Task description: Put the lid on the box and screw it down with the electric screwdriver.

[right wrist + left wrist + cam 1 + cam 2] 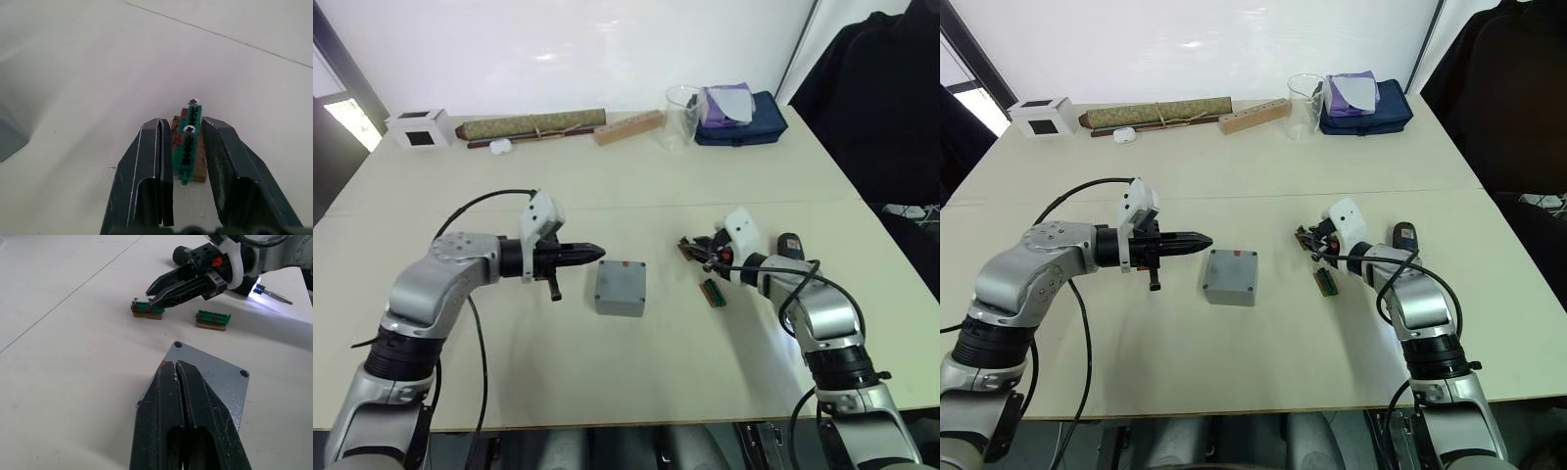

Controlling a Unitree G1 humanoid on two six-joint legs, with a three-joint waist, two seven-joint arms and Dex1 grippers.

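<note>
So your right gripper (188,147) is straddling a green screw strip (188,149), jaws apart; left gripper (177,377) clenched empty above the lid (621,286)

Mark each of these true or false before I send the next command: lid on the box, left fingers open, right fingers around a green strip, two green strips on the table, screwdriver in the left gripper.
1. The lid sits on the box. True.
2. The left gripper has its fingers open. False: they are shut, empty.
3. The right gripper has its fingers either side of a green screw strip. True.
4. Two green screw strips lie on the table. True; the second strip lies beside the first.
5. The left gripper holds the electric screwdriver. False: it lies near the right arm.
</note>
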